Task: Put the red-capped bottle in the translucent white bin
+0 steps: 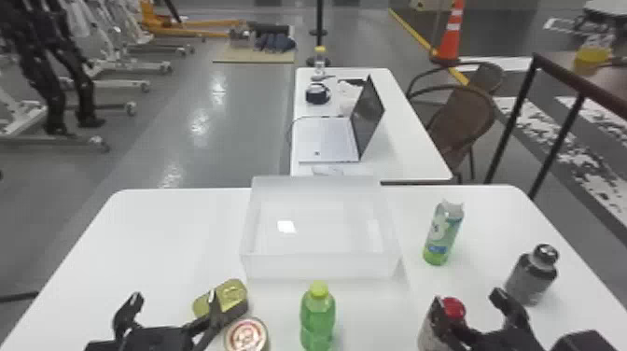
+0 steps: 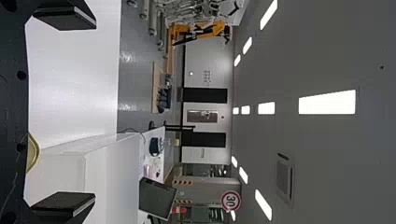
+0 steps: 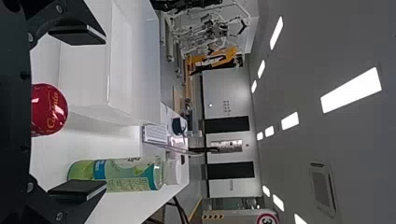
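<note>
A red-capped bottle [image 1: 453,308] stands on a glossy white table [image 1: 172,224], outside the translucent white bin [image 1: 322,267], to its near right. The right claw [image 1: 467,296] sits spread around the bottle, its fingers apart on either side of the cap. The left claw [image 1: 175,295], nearer the robot than the bin and to its left, is also spread, holding nothing.

Between the bin and the robot stands a green bottle [image 1: 317,312]; to the bin's near left are a gold tin [image 1: 224,298] and a round can [image 1: 246,335]. Right of the bin are a label-wrapped bottle [image 1: 443,233] and, nearer the robot, a dark bottle [image 1: 532,275]. Beyond the bin, a second white table [image 1: 406,140] bears an open laptop [image 1: 326,135].

The room spreads out in shiny gray floor [image 1: 224,126], with wheeled white stands [image 1: 121,65] far to the bin's left. Far to its right are a woven chair [image 1: 462,116], an orange cone [image 1: 451,32] and a dark railing [image 1: 578,88]. Bright ceiling panels [image 2: 327,101] hang high above the bin.
</note>
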Robot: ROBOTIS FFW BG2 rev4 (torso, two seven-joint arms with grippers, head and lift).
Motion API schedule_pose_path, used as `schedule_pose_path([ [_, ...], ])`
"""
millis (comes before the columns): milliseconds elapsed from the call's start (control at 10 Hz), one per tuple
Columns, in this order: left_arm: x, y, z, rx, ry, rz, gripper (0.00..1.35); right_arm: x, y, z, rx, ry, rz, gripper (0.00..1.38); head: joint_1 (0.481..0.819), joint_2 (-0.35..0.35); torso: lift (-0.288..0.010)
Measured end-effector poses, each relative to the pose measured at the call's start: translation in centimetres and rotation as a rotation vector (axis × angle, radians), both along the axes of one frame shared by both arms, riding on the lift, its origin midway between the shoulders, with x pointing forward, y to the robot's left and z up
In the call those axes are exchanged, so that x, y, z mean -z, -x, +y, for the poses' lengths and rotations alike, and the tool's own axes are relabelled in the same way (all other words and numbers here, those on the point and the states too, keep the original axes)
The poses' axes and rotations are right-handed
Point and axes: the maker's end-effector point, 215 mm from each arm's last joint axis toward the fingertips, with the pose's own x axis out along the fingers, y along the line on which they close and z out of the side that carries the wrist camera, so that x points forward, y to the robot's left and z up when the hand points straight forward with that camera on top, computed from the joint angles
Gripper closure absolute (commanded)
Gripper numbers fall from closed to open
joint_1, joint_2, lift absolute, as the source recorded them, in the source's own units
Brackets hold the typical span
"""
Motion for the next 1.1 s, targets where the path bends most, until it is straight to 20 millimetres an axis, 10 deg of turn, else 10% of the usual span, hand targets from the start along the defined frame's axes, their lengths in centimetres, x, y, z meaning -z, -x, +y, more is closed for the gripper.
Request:
schedule_pose_path([
  [1100, 0.2, 0.0, 0.0, -0.001, 0.005, 0.005, 0.02, 4.5, -0.7, 0.6, -0.112, -0.010, 0.055, 0.20, 0.549, 0.000, -0.100],
])
